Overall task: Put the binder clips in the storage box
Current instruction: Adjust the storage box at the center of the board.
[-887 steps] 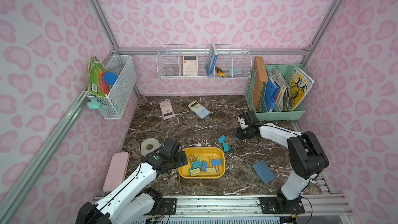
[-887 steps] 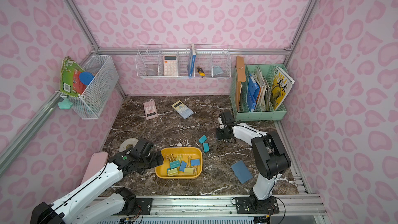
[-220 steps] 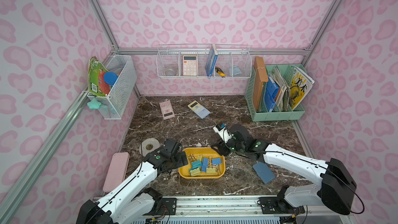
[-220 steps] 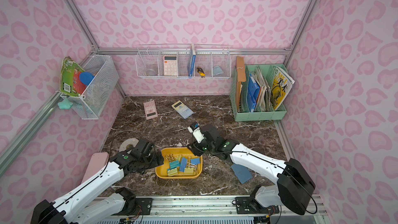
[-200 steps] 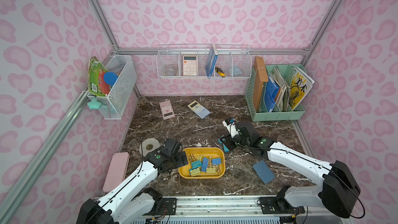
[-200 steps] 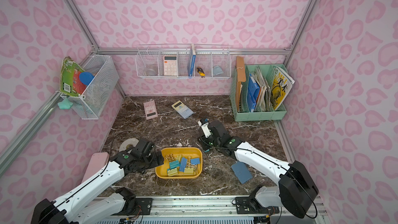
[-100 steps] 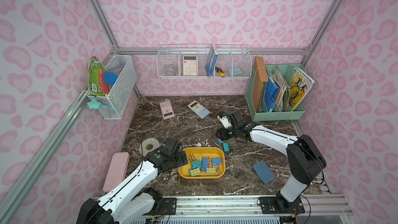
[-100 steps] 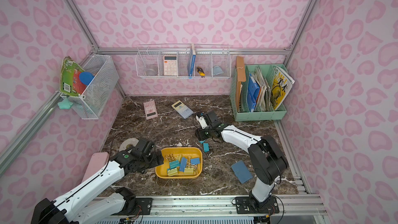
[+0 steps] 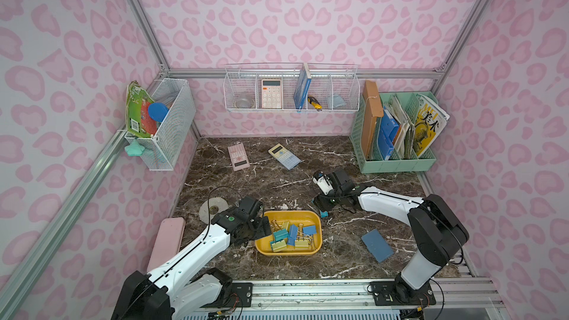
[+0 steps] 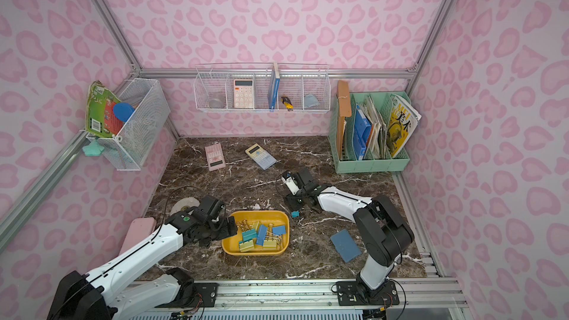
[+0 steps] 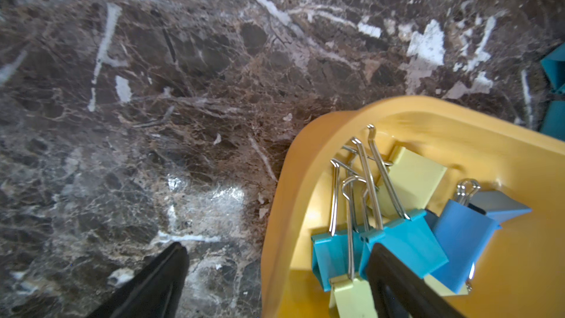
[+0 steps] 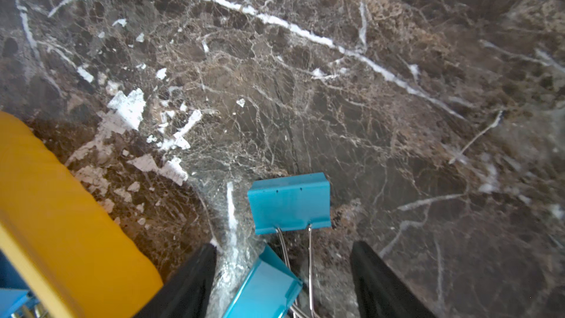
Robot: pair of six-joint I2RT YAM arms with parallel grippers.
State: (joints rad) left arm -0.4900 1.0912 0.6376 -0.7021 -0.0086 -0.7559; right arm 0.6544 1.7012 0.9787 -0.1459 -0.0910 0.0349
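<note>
In both top views, note the right claw (image 9: 320, 206) spread and low over the loose teal clips (image 9: 323, 213) on the tabletop (image 9: 277, 180), just beside the far right corner of the storage box (image 9: 289, 213). Find the same loose teal clips (image 10: 295, 213) just off the yellow rim. See the other binder clips (image 9: 291, 235) heaped inside the box. Note the left claw (image 9: 265, 226), also spread, straddling the box's left wall and pinching nothing.

In the left wrist view, check 1 black finger (image 11: 159, 282) on the tabletop side and 1 over the heap. Cannot tell about contact with the wall. Better to keep it quiet there as a brace against sliding.

In the right wrist view, see 2 teal clips between the spread fingers (image 12: 189, 286), 1 lying farther out (image 12: 289, 203) and 1 tilted nearer (image 12: 266, 282), with wire handles close together. Probably best to take 1 only:
- Centre on the folded body, not the thin wire loops.
- Lower almost to the tabletop, then close squarely across the flat faces.
- Lift straight up so as not to drag the neighbour.
- Clear the rim before letting go.
</note>
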